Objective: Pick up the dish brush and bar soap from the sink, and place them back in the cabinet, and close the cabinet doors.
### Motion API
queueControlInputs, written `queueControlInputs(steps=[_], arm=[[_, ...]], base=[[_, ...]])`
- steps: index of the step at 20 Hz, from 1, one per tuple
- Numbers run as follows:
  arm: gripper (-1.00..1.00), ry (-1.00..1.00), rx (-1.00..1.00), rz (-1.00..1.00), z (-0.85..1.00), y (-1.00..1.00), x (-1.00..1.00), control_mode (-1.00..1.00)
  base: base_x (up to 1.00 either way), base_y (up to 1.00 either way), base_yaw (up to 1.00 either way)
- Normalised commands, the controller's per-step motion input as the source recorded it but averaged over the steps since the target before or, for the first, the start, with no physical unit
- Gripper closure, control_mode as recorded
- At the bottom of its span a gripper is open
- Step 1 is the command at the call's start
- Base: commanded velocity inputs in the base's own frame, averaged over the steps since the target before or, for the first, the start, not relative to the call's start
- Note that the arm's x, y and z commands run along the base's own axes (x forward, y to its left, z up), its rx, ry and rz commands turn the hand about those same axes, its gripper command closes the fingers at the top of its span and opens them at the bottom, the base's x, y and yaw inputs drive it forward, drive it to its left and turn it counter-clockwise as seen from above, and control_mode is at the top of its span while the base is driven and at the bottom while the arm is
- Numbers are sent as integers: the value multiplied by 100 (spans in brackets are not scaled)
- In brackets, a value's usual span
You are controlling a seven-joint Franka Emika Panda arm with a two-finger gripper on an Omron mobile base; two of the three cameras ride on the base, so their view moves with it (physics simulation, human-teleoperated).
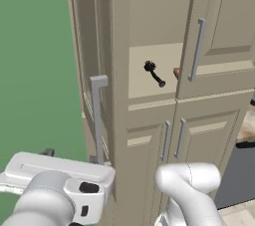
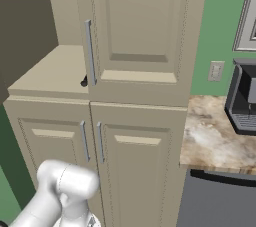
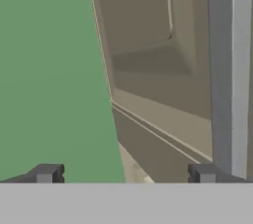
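- Fingers [image 3: 126, 173]: spread wide, nothing between them. In the hand view the two dark tips stand well apart, facing the outer face of the swung-out left cabinet door [image 3: 148, 60], with its grey bar handle [image 3: 230, 70] just above the right tip.
- Left door: in the left base view it stands edge-on, fully open, with its bar handle [image 1: 98, 120] directly above the robot's hand.
- Right door [image 1: 221, 31]: closed, covering the right side of the shelf opening.
- Dish brush [image 1: 154, 72]: lying on the open shelf [image 1: 144, 83] of the cabinet [image 1: 119, 46], head to the left, handle slanting down to the right.
- Bar soap [image 1: 176, 72]: on the same shelf, near the brush, half hidden behind the right door's edge.
- Judgement: both items appear stowed; the step in hand is closing the left door.
- Recommended method: set the fingers against the door's outer face near its handle edge, push along the door's arc toward the cabinet front, and keep contact flat so the door does not slip off the tips. The right door is already closed.
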Motion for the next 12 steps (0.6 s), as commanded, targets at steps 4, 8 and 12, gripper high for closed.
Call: queueControlInputs(steps=[4,8,12], arm=[[-100,-1,2,-9,-11,-24,13,-100],[-100,-1,0,-9,-10,-27,18,-100],[-100,-1,0,-9,-8,-28,23,-100]], base=[[0,0,0],[0,0,0],[0,0,0]])
